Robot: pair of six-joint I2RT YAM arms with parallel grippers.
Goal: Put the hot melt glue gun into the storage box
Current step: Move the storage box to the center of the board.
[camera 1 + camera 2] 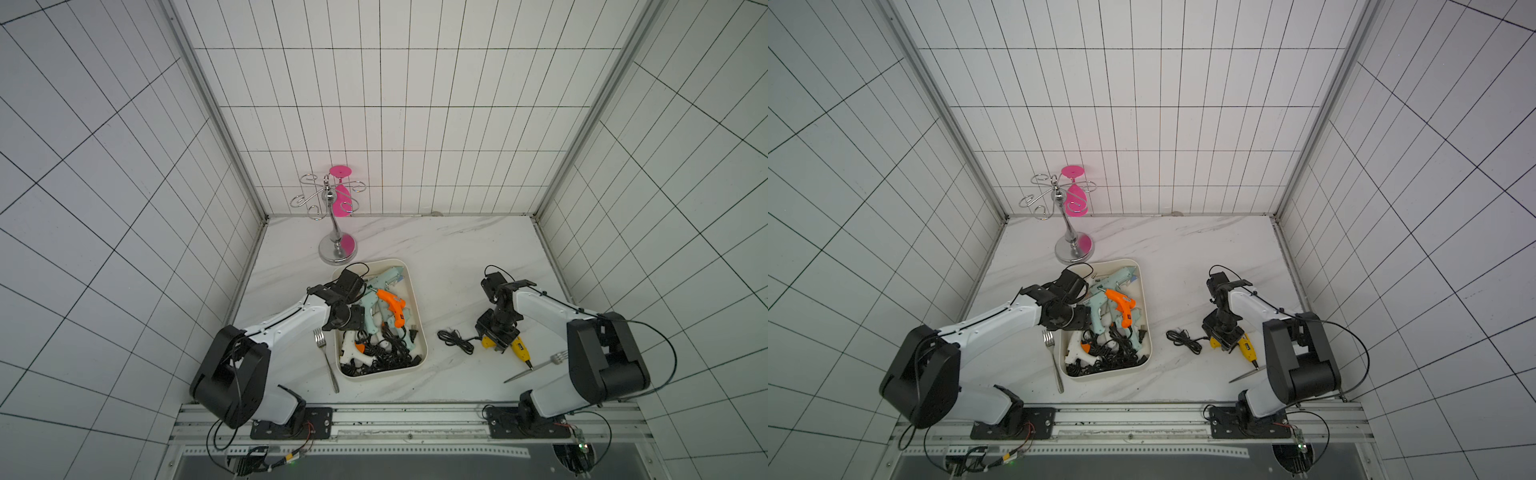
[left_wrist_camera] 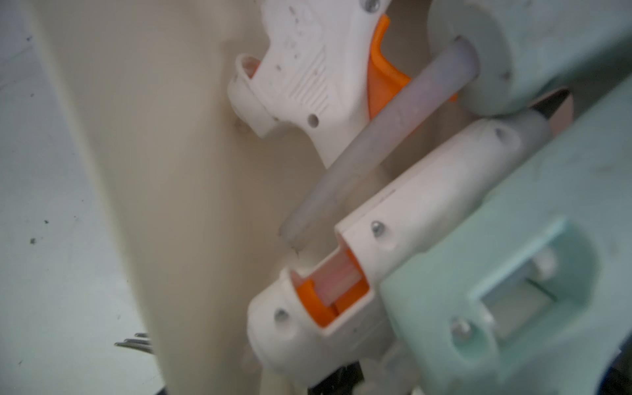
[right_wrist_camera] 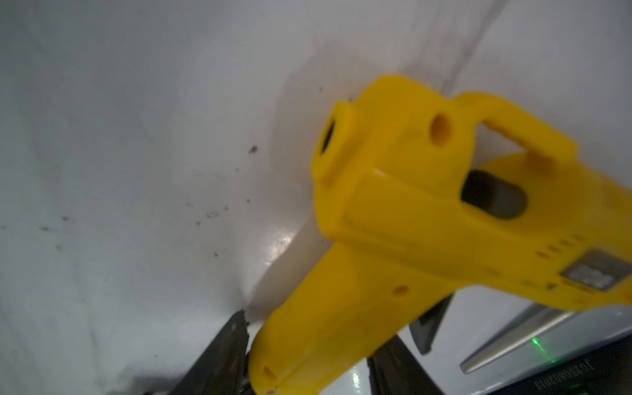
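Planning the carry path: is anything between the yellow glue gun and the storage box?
Only a coiled black cord lies on the table between the yellow glue gun and the storage box. The left hand hangs over the box's opposite side.

The yellow hot melt glue gun [image 1: 519, 350] lies on its side on the white marble tabletop [image 1: 457, 249], outside and apart from the storage box [image 1: 421, 328], its nozzle toward the near edge and its black cord [image 1: 455, 341] bundled between the two. The box is cream, shallow and round-cornered; it sits flat, crowded with other glue guns [image 1: 392, 313].
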